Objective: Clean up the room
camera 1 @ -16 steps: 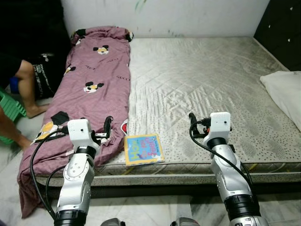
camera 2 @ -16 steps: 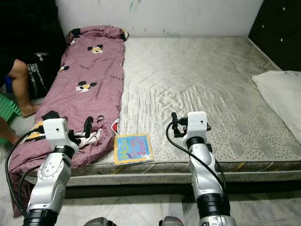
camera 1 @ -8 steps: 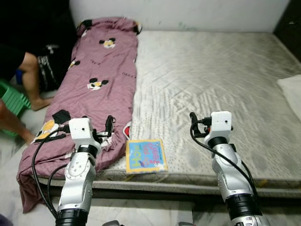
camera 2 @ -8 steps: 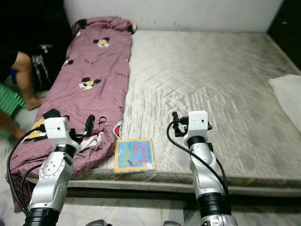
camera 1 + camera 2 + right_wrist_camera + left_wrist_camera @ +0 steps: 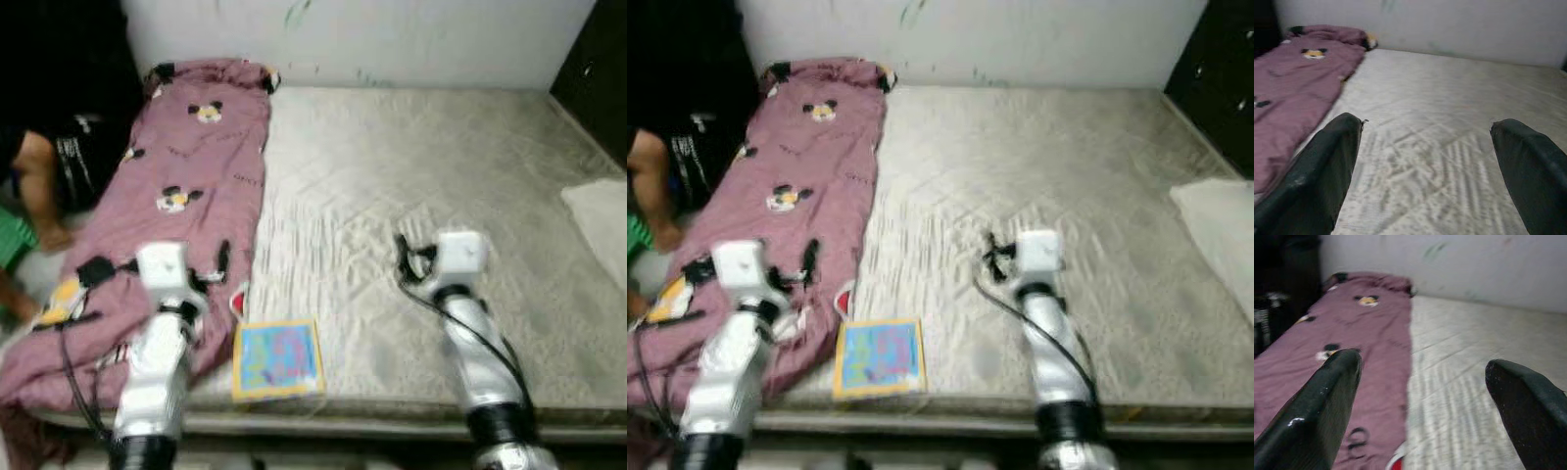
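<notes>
The whole picture has slid and blurred, so the robot is moving, not the things. The bed (image 5: pixel 421 186) has the purple blanket (image 5: pixel 186 186) along its left side. The book (image 5: pixel 276 357) lies near the front edge, untouched. The left gripper (image 5: pixel 1420 396) and right gripper (image 5: pixel 1425 161) are spread, holding nothing.

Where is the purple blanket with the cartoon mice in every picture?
Left eye view: the purple blanket runs down the bed's left side, from the wall to the near edge.
Right eye view: same place, along the left side.
Left wrist view: it lies past the left tool's fingers, covering the near-side strip.
Right wrist view: it lies off to the side.
Shared landmark: the bare grey mattress beside it.
</notes>
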Available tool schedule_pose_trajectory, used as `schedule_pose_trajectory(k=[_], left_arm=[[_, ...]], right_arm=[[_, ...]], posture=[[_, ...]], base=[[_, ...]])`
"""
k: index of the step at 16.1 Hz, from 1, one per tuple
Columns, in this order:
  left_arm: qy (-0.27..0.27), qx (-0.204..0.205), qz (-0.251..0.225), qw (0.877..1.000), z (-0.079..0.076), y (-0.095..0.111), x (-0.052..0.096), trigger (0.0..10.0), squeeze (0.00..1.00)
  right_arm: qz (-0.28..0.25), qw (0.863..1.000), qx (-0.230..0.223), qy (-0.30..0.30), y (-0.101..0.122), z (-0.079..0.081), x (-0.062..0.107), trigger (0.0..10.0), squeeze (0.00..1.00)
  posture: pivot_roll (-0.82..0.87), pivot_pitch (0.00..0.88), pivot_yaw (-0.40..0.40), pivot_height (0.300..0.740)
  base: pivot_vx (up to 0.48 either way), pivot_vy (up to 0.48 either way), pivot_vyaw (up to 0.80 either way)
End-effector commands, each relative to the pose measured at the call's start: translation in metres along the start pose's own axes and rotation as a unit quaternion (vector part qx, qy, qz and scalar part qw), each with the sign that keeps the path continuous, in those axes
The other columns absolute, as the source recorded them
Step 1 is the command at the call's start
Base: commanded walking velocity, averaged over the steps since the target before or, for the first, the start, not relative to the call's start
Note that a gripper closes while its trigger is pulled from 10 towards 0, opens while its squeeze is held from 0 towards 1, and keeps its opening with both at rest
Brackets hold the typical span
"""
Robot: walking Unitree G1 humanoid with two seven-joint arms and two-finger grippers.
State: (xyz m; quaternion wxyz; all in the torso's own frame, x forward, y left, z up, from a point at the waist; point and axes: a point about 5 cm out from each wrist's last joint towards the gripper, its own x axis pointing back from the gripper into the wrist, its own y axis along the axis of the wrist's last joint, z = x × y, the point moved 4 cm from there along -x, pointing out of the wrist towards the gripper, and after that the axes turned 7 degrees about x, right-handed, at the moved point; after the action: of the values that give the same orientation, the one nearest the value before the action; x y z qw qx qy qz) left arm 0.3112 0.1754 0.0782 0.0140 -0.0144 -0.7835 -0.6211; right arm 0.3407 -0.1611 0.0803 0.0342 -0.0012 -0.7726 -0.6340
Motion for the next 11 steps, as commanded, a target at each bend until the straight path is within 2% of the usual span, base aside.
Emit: schedule_pose_trajectory(k=[1,2,5,11], left_arm=[[-0.004,0.002,0.004,1.000,-0.0038,-0.0007,-0.0014,10.0,0.00],[-0.002,0.001,0.006,1.000,-0.0032,-0.0011,-0.0018,10.0,0.00],[0.007,0.007,0.010,1.000,-0.0013,-0.0024,-0.0031,10.0,0.00],[0.008,0.013,0.011,1.000,-0.0013,-0.0023,-0.0033,10.0,0.00]], right_arm=[[0.003,1.000,0.003,-0.012,-0.0018,-0.0087,0.0009,10.0,0.00],[0.004,1.000,0.003,-0.013,-0.0020,-0.0088,0.0007,10.0,0.00],[0.007,1.000,0.002,-0.014,-0.0026,-0.0094,0.0000,10.0,0.00],[0.008,1.000,0.003,-0.013,-0.0030,-0.0092,-0.0002,10.0,0.00]], posture=[[-0.09,0.000,0.020,0.740],[-0.09,0.000,0.020,0.740],[-0.09,0.000,0.021,0.740],[-0.09,0.000,0.021,0.740]], base=[[0.000,0.000,0.00],[0.000,0.000,0.00],[0.000,0.100,-0.80],[0.000,0.480,0.00]])
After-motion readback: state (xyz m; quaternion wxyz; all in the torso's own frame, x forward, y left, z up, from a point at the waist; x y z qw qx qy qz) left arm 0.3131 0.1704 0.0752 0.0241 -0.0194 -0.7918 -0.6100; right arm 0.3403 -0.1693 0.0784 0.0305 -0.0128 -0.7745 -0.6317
